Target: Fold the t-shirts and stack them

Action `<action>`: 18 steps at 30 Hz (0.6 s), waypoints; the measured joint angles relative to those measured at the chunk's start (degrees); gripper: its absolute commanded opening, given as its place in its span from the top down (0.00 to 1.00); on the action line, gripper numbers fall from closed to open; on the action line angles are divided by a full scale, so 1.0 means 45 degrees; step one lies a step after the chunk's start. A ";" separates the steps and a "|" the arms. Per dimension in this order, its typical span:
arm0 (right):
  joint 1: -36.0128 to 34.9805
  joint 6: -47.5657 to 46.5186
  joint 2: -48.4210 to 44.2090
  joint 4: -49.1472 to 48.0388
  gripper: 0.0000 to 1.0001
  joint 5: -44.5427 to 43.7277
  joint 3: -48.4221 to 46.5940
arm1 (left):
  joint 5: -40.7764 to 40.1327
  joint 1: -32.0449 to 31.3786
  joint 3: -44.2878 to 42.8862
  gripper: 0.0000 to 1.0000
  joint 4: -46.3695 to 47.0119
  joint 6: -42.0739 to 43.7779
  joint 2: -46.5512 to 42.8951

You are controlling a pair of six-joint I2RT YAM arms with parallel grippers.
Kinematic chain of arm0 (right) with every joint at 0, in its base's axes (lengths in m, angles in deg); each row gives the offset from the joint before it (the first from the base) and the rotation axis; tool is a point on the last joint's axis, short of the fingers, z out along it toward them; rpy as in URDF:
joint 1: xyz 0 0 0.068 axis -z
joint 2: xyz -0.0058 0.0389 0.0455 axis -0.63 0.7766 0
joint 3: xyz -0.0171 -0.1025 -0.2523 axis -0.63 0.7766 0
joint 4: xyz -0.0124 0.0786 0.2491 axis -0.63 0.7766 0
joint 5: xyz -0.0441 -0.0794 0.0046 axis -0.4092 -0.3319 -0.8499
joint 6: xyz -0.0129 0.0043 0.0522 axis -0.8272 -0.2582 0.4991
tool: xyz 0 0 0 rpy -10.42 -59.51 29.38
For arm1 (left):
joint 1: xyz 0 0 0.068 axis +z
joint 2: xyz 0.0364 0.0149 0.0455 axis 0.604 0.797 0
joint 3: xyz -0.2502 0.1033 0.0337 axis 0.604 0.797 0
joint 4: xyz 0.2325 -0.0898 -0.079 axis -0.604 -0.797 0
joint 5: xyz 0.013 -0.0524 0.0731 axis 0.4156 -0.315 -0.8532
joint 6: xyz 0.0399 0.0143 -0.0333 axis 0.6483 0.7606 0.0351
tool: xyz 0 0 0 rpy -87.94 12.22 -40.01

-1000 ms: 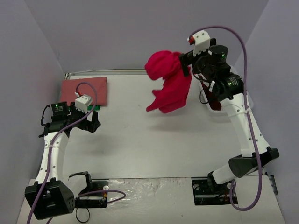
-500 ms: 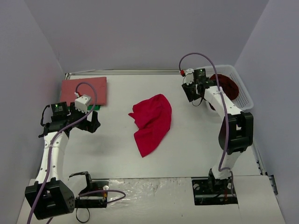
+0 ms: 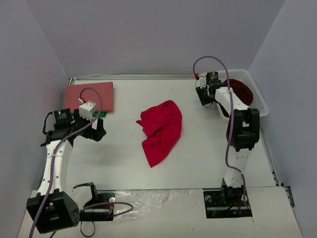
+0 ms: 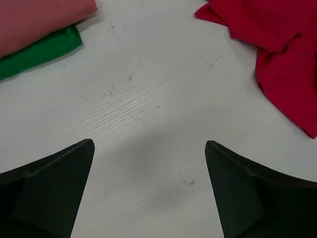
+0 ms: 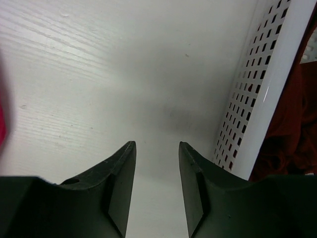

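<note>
Crimson shirt (image 3: 161, 130) crumpled at centre of table (image 3: 124, 158), salmon shirt (image 3: 89, 96) folded flat at far-left corner, maroon shirt (image 3: 241, 90) inside basket (image 5: 252, 89) at far right; left gripper (image 4: 148, 148) near the salmon shirt, jaws spread wide, empty; right gripper (image 5: 157, 146) just beside the basket, jaws narrowly apart, holding nothing.

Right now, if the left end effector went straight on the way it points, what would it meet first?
Probably bare table, between the folded salmon t-shirt and the crumpled crimson t-shirt; neither lies dead ahead, though depth is unclear.
</note>
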State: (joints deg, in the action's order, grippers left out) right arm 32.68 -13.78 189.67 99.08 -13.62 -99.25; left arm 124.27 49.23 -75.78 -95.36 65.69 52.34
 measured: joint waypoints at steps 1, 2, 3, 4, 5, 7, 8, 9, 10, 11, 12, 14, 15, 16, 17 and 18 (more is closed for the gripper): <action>0.0058 0.0000 0.0097 -0.0010 0.62 -0.0063 -0.0034 | 0.0005 0.0000 0.0000 0.06 -0.0005 0.0000 0.0000; 0.0126 0.0000 0.0214 -0.0034 0.62 -0.0136 -0.0087 | 0.0000 0.0000 0.0000 0.06 -0.0005 0.0000 0.0010; 0.0214 0.0000 0.0330 -0.0092 0.62 -0.0223 -0.0126 | 0.0000 0.0000 0.0000 0.06 -0.0005 0.0000 0.0015; 0.0291 0.0039 0.0423 -0.0121 0.63 -0.0248 -0.0160 | 0.0000 0.0000 0.0000 0.06 -0.0005 0.0000 0.0024; 0.0369 0.0019 0.0505 -0.0155 0.63 -0.0316 -0.0194 | 0.0000 0.0000 0.0000 0.06 -0.0010 0.0000 0.0024; 0.0525 0.0029 0.0617 -0.0151 0.62 -0.0379 -0.0257 | 0.0000 0.0005 0.0000 0.06 -0.0010 0.0000 0.0024; 0.0607 0.0034 0.0661 -0.0165 0.62 -0.0413 -0.0301 | 0.0005 0.0005 0.0000 0.06 -0.0005 0.0000 0.0024; 0.0685 0.0034 0.0675 -0.0175 0.62 -0.0432 -0.0325 | 0.0000 0.0005 0.0000 0.06 -0.0005 0.0000 0.0024; 0.0753 0.0039 0.0680 -0.0189 0.62 -0.0461 -0.0340 | 0.0005 0.0005 0.0000 0.06 -0.0005 0.0000 0.0029; 0.0767 0.0044 0.0680 -0.0194 0.62 -0.0461 -0.0350 | 0.0000 0.0005 0.0000 0.06 -0.0005 0.0000 0.0029; 0.0767 0.0044 0.0680 -0.0199 0.62 -0.0481 -0.0374 | 0.0000 0.0005 0.0000 0.06 -0.0005 0.0000 0.0029; 0.0767 0.0034 0.0680 -0.0214 0.59 -0.0452 -0.0389 | 0.0000 0.0015 0.0000 0.06 -0.0005 0.0000 0.0034; 0.0758 0.0015 0.0675 -0.0214 0.56 -0.0379 -0.0389 | 0.0000 0.0015 0.0000 0.06 -0.0005 0.0000 0.0034; 0.0733 -0.0024 0.0665 -0.0204 0.53 -0.0277 -0.0389 | 0.0000 0.0015 0.0000 0.06 -0.0005 0.0000 0.0034; 0.0699 -0.0083 0.0646 -0.0194 0.48 -0.0175 -0.0384 | 0.0005 0.0015 0.0000 0.06 -0.0005 0.0000 0.0034; 0.0641 -0.0131 0.0583 -0.0146 0.46 -0.0102 -0.0384 | 0.0000 0.0015 0.0000 0.06 -0.0005 0.0000 0.0034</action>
State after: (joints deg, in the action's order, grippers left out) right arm 35.56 -14.37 192.29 98.43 -14.08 -100.98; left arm 124.27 49.30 -75.78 -95.39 65.69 52.49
